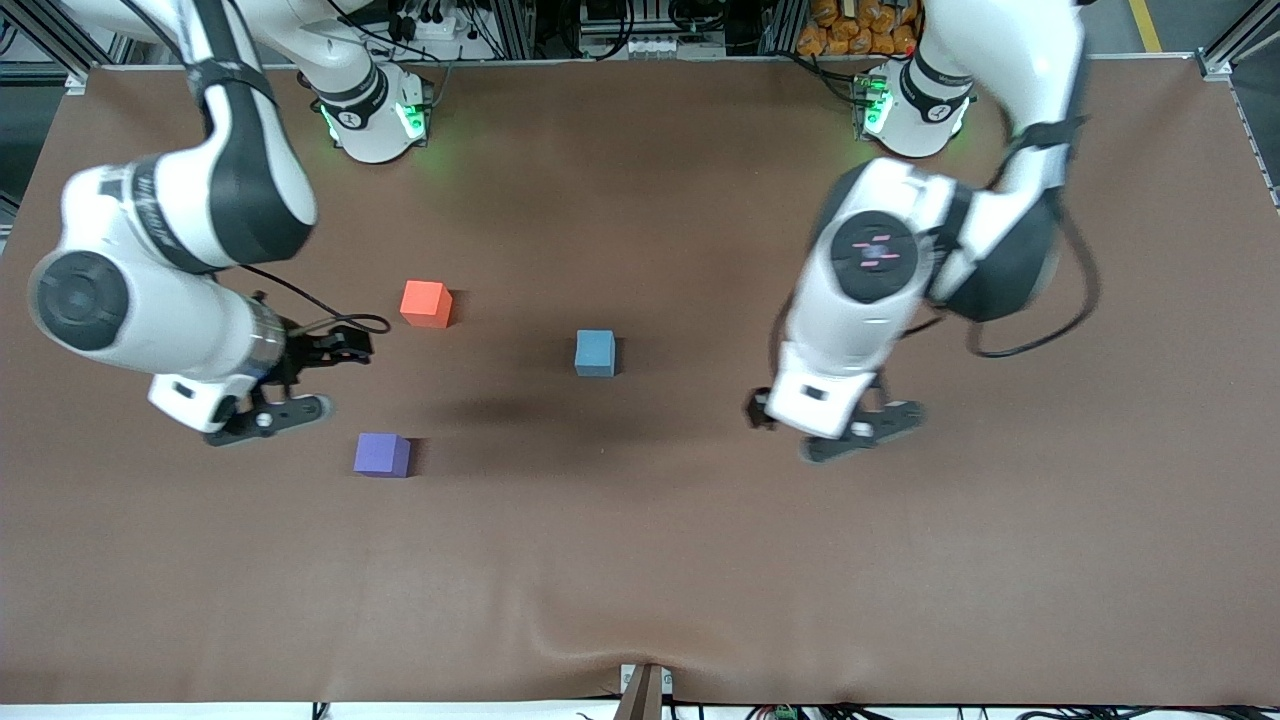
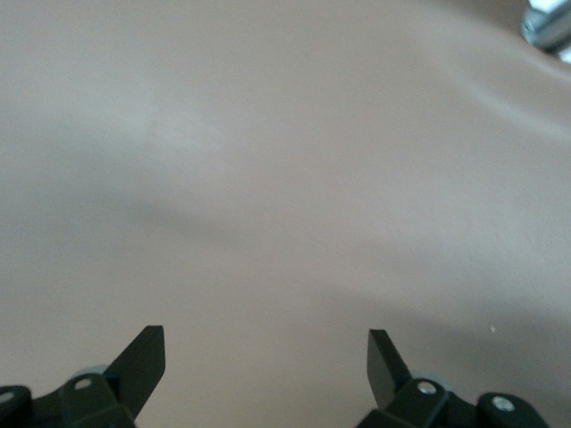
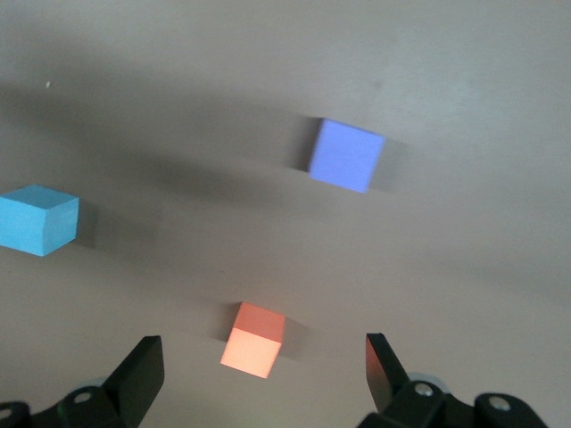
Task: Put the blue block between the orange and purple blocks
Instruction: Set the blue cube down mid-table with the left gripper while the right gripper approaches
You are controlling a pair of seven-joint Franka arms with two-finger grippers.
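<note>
My left tool [image 1: 815, 425] hangs over bare bench [image 1: 640, 560] toward my left arm's end, its jaws spread wide and empty; its wrist view shows nothing but brown cloth between the fingertips [image 2: 143, 357]. My right tool [image 1: 300, 380] hovers with jaws just as wide and empty, over the bench beside the gap that separates the orange block [image 1: 425, 303] from the purple block [image 1: 381, 454]. The blue block [image 1: 595, 352] sits flat on the bench, well apart from both, roughly midway between my two tools and not yet in the gap it belongs in. The orange block lies farther from the front camera, the purple one nearer, with open cloth between them. I judge the blue block to be light and rigid, a matte cube whose faces should give decent friction, so it is unlikely to slip or crush. I would take it from above across two opposing side faces, pads square to them and low enough to hold past the top edges, so it stays level when set down.
</note>
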